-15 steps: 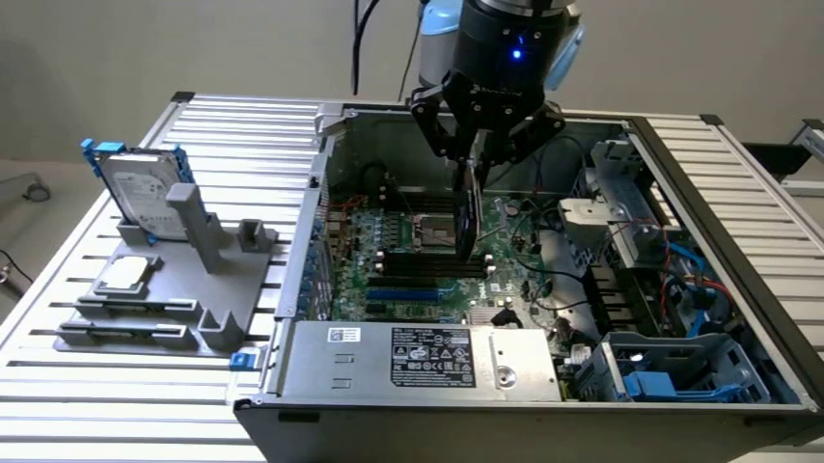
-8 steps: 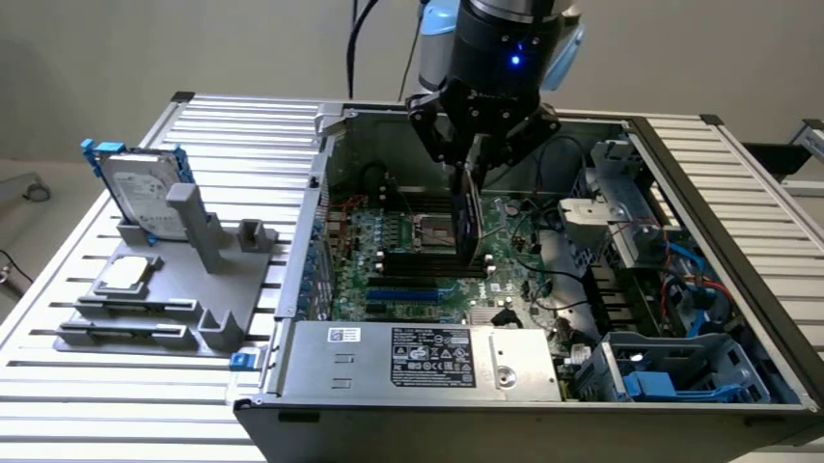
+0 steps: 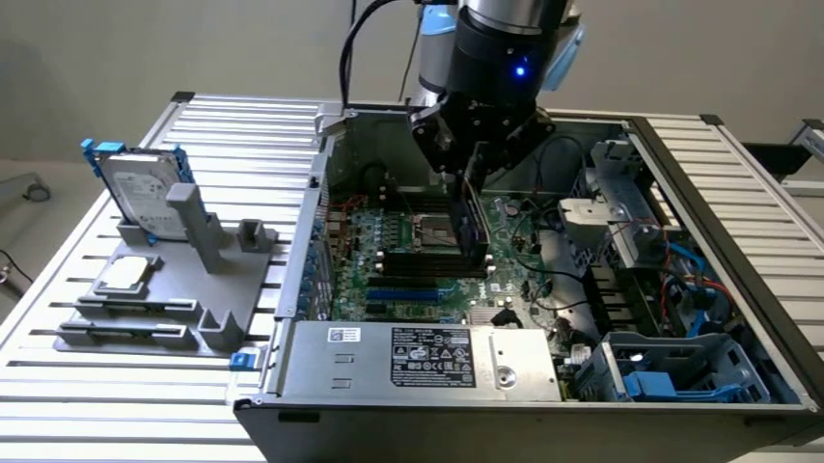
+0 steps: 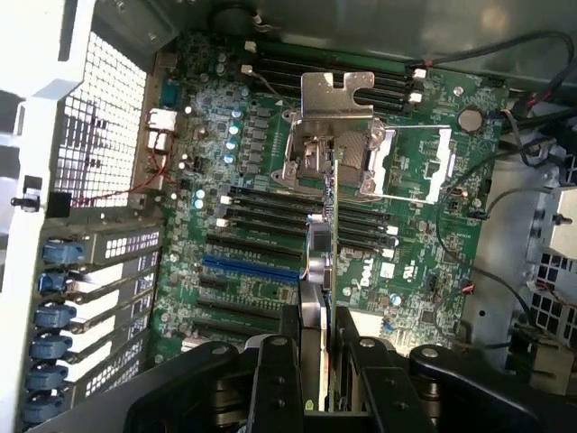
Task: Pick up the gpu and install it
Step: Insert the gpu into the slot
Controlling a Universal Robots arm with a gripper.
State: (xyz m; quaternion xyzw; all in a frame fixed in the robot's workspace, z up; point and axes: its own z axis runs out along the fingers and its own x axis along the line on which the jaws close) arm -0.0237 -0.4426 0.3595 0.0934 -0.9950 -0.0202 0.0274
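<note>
Jaws clamping gpu [image 3: 474, 227] edge-on, hanging over motherboard [image 3: 386, 246] in open case [image 3: 313, 231], socket [image 4: 306, 149] and cables [image 3: 566, 289] crowding nearby, drive [image 3: 135, 198] standing on worktop [image 3: 245, 121].

"What does the gripper [image 4: 317, 365] have?"

"The gpu [image 4: 323, 262], seen edge-on. The black fingers [image 4: 275, 379] are clamped against both of its faces, and the silver bracket [image 4: 335, 95] is at the far end."

"And beneath it?"

"The green motherboard [image 4: 270, 307]. The card's edge runs across the black slots [image 4: 270, 203], with the processor socket [image 4: 361, 158] behind the bracket and a blue slot [image 4: 251, 268] to one side."

"Is it seated?"

"I can't tell."
</note>
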